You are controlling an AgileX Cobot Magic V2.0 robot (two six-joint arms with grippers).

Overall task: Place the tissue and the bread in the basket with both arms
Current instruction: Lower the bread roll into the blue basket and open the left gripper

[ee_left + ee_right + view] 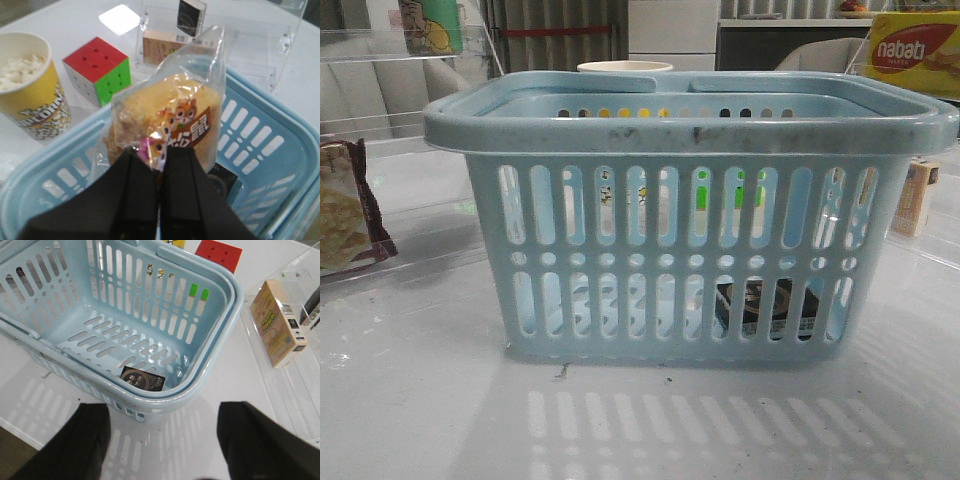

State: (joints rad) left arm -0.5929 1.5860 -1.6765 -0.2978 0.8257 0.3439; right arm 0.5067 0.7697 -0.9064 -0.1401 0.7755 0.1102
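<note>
The light-blue basket [690, 125] fills the middle of the front view. The dark tissue packet [765, 308] lies flat on its floor near the right front corner; it also shows in the right wrist view [143, 379] and the left wrist view [222, 181]. My left gripper [162, 162] is shut on the wrapper of the bread [167, 112], a golden roll in clear plastic, held above the basket [280, 150]. My right gripper [162, 440] is open and empty, above the table just outside the basket's rim [210, 365]. Neither gripper shows in the front view.
A yellow paper cup [27, 85], a colour cube [97, 70] and small boxes in a clear stand [165, 42] lie beyond the basket. A cracker packet [345, 205] is at the left, a nabati box [915, 50] at the back right, a small carton [277, 322] on a clear shelf.
</note>
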